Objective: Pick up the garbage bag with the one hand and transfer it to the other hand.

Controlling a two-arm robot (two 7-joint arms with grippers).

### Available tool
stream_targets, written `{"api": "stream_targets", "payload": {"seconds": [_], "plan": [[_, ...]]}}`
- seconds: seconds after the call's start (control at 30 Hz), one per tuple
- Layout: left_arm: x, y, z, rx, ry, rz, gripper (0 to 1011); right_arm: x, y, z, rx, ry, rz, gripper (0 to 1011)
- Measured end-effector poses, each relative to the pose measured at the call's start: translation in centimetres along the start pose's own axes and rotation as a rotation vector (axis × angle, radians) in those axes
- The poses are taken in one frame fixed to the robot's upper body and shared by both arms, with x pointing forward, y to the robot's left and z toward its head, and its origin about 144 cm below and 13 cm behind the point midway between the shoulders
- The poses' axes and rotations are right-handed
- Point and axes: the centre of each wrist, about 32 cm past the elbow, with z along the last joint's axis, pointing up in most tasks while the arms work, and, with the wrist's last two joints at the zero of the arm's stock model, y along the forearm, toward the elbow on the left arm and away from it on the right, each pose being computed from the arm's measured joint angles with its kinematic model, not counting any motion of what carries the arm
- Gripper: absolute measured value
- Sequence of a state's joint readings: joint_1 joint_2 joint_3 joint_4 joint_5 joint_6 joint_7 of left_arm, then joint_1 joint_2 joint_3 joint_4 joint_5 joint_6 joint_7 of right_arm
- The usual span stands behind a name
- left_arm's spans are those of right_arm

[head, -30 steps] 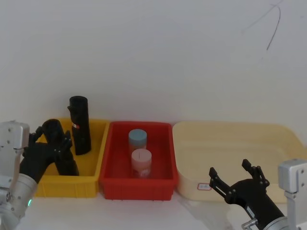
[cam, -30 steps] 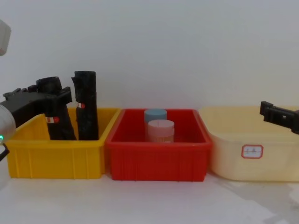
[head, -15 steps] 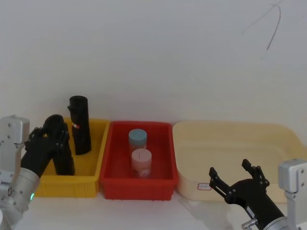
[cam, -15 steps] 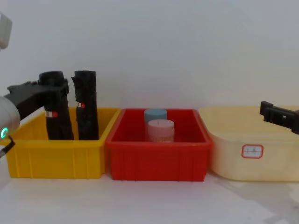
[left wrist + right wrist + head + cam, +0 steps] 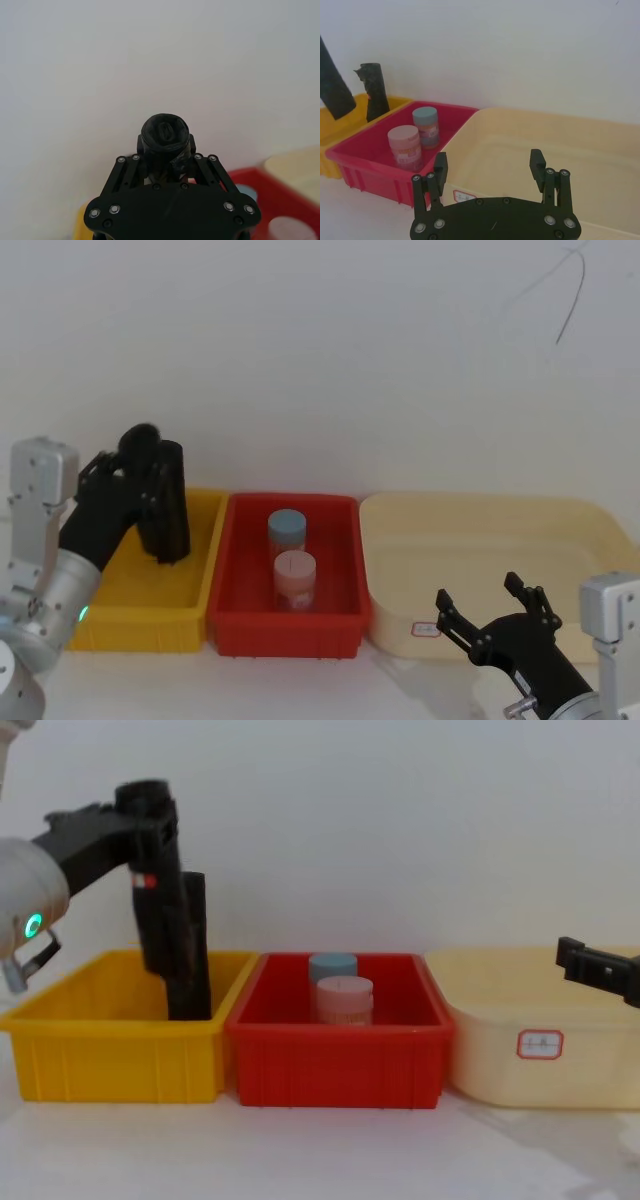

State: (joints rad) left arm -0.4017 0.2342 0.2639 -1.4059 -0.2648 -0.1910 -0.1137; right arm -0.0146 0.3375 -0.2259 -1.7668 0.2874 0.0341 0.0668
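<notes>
two black rolls: the garbage bag [image 5: 334,82] and a second roll [image 5: 376,92].

three bins in a row on one desk [image 5: 320,1160]: one yellow bin [image 5: 110,1060], one red bin [image 5: 340,1065], one cream bin [image 5: 560,1085].

two lidded jars, both in the red bin: one blue-topped jar [image 5: 287,525] and one pink-topped jar [image 5: 295,575].

two end effectors, each with two fingers: the left end effector [image 5: 140,825] and the right end effector [image 5: 489,156].

three labels: one red-and-white label [image 5: 146,881] on each black roll, one red-bordered white label [image 5: 540,1043] on the cream bin.

one green light [image 5: 33,927], on the left arm.
</notes>
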Motion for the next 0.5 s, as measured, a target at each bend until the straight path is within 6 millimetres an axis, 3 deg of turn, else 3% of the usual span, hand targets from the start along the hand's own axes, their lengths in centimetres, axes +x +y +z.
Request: {"api": "stream_targets", "payload": {"seconds": [0.5], "plan": [[-2.2,-2.2,2.9,-0.120,0.018,-0.185,371,0.0,0.0,0.0,0.000,0.000,0.000,1000]]}}
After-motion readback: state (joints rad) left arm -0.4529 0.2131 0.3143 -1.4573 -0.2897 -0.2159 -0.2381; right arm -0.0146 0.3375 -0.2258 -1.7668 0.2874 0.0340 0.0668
